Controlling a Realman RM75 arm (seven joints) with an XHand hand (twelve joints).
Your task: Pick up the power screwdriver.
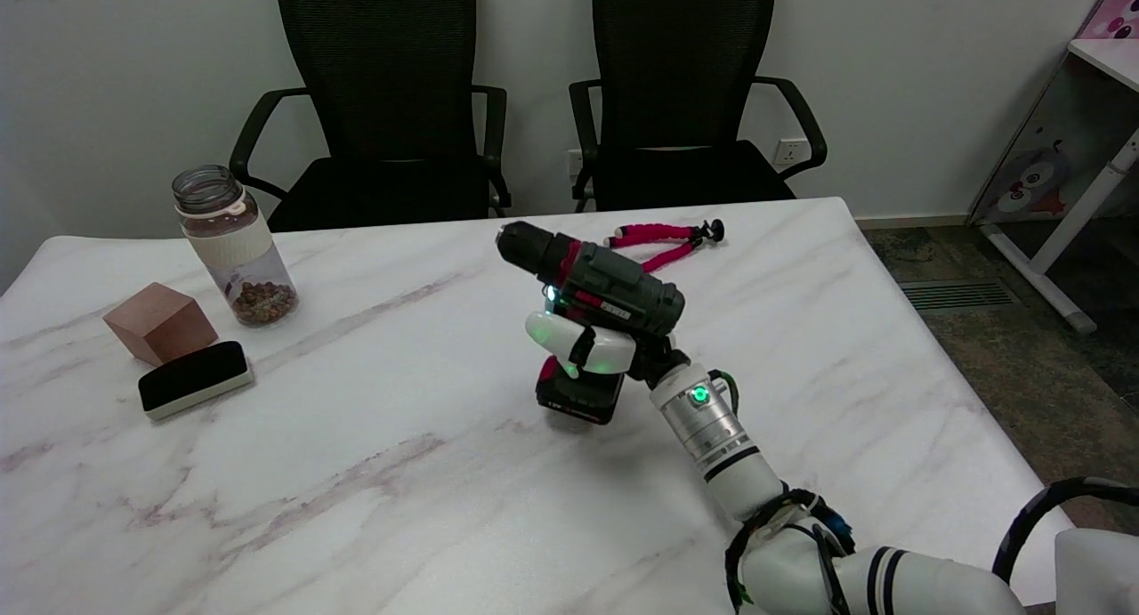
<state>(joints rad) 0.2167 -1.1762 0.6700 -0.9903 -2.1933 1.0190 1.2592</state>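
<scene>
Right hand [594, 348] wrapped tight around the handle of the power screwdriver [592, 308]. Drill body right above the fingers, nose aimed up and to the left, battery end just under the hand, close over the table [400, 473]. Pink bendy tripod [663, 239] beyond the hand. Far off to the left: jar [233, 246], wooden block [160, 323], black eraser [196, 379].

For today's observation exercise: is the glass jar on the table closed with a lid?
Yes, the glass jar stands with its mouth closed, a grey see-through lid on it.
</scene>
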